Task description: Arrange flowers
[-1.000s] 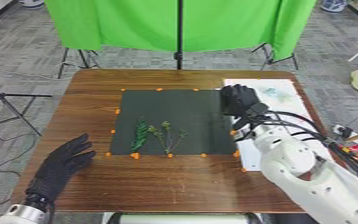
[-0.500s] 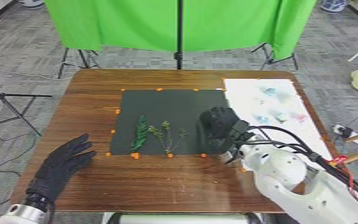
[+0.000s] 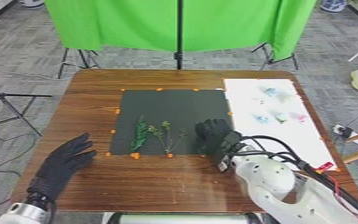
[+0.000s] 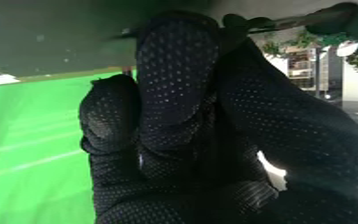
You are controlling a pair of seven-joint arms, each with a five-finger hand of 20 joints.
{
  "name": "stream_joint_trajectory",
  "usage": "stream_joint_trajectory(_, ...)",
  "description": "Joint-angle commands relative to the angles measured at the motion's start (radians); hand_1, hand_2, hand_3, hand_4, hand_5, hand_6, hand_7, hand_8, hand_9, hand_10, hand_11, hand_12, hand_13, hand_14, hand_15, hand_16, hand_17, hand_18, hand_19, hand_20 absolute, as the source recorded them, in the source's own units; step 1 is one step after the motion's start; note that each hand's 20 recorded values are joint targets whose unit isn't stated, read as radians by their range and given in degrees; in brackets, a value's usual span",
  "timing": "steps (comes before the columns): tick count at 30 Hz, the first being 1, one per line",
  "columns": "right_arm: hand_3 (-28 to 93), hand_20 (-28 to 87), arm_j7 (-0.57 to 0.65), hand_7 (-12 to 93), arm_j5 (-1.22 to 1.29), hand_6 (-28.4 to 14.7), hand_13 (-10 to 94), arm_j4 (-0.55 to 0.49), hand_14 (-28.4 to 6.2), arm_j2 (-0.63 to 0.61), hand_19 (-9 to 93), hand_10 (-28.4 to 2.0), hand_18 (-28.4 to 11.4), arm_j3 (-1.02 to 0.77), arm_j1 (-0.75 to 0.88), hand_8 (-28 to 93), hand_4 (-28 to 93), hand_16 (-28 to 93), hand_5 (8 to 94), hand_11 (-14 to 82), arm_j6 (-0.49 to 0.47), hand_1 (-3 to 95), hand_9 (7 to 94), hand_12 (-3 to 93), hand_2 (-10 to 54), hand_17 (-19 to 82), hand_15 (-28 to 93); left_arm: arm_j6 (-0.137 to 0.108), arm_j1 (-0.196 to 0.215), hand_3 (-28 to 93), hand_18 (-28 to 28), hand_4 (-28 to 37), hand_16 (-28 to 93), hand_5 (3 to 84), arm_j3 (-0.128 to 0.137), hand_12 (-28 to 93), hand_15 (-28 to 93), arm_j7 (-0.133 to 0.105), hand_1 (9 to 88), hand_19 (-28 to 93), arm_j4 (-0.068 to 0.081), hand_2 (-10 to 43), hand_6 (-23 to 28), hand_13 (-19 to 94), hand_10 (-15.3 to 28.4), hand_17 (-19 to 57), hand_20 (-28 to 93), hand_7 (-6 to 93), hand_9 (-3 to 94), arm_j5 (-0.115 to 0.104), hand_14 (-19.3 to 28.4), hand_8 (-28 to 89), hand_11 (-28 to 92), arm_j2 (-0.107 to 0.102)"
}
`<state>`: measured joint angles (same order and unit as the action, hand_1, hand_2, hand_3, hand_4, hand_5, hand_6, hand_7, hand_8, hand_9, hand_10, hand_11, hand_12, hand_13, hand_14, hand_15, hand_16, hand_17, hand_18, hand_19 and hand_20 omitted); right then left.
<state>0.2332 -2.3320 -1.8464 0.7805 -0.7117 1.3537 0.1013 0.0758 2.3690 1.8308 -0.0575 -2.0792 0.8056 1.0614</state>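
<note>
At the right hand (image 3: 213,134), fingers closed, apparently pinching a leafy stem (image 4: 293,22), presumably to lay it beside two others. Left of those fingers lay a branching sprig (image 3: 167,139), near, then a green frond (image 3: 140,134): little sideways room. Beyond them, the dark mat (image 3: 171,105) offered open space; rightward lay its edge and a white sheet (image 3: 246,107). Left hand (image 3: 62,159): fingers relaxed, well apart.

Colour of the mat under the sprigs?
The mat is dark grey-green, plain; best seen in the head view.
</note>
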Motion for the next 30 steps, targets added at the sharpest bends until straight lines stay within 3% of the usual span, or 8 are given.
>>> stream_joint_trajectory(1,89,21,-0.008,72,-0.028,-6.2,91,0.028,2.9,-0.003,93,-12.5,-13.1,0.012,-0.006,-28,-28,43,69.5,46.2,0.026,58.3,67.9,47.2,-9.5,47,37,0.002,0.001,70,20.9,-28.3,-4,31.6,-0.012,14,47,0.029,24.3,52,0.021,0.0,5.3,23,11.5,-11.3,3,17.0,26.9,-0.001,13.7,-10,22,-0.003)
stream_joint_trajectory(7,87,21,0.0,73,-0.023,-5.7,90,0.023,3.1,0.0,93,-11.9,-13.0,0.016,-0.004,-28,-28,43,67.9,46.4,0.016,58.9,67.3,46.3,-9.5,46,37,0.007,-0.004,70,20.9,-28.3,-4,31.6,-0.013,14,47,0.036,24.3,52,0.022,0.0,5.2,23,11.6,-11.3,3,17.2,27.0,-0.001,13.8,-10,22,-0.005)
stream_joint_trajectory(10,87,21,0.003,72,-0.027,-4.6,90,0.017,3.4,-0.001,93,-11.3,-13.3,0.017,-0.003,-22,-28,42,65.5,46.6,0.001,57.9,66.9,45.7,-9.5,45,38,0.009,-0.009,70,20.9,-28.3,-4,31.6,-0.014,14,47,0.036,24.3,52,0.025,0.0,5.2,23,11.6,-11.3,3,17.2,27.0,-0.001,13.8,-10,22,-0.006)
stream_joint_trajectory(15,87,38,0.01,67,-0.019,-2.4,87,0.016,2.9,0.006,80,-9.4,-14.8,0.002,0.003,-7,-28,43,61.0,44.1,-0.039,53.0,65.4,45.1,-9.5,45,39,0.009,-0.013,70,20.9,-28.3,-4,31.6,-0.014,14,47,0.041,24.3,52,0.027,0.0,5.2,23,11.6,-11.3,3,17.2,26.9,-0.001,13.8,-10,22,-0.005)
stream_joint_trajectory(25,85,43,0.044,65,-0.015,-3.5,83,0.025,1.1,0.016,79,-10.1,-16.0,0.006,-0.016,-4,-28,38,53.7,45.3,-0.03,43.2,59.6,42.1,-9.5,41,45,0.011,-0.008,70,20.9,-28.3,-4,31.6,-0.011,14,47,0.044,24.2,52,0.026,0.0,5.3,23,11.6,-11.3,3,17.0,27.0,0.0,13.7,-10,22,-0.001)
stream_joint_trajectory(30,85,43,0.069,63,-0.007,-3.4,82,0.027,-0.9,0.028,79,-11.6,-16.3,-0.002,-0.024,-3,-28,30,53.6,52.4,-0.032,37.9,57.2,35.0,-9.5,41,50,0.008,-0.006,70,20.9,-28.3,-4,31.6,-0.012,14,47,0.042,24.2,52,0.025,-0.1,5.3,23,11.6,-11.3,3,17.1,27.0,0.0,13.7,-10,22,0.003)
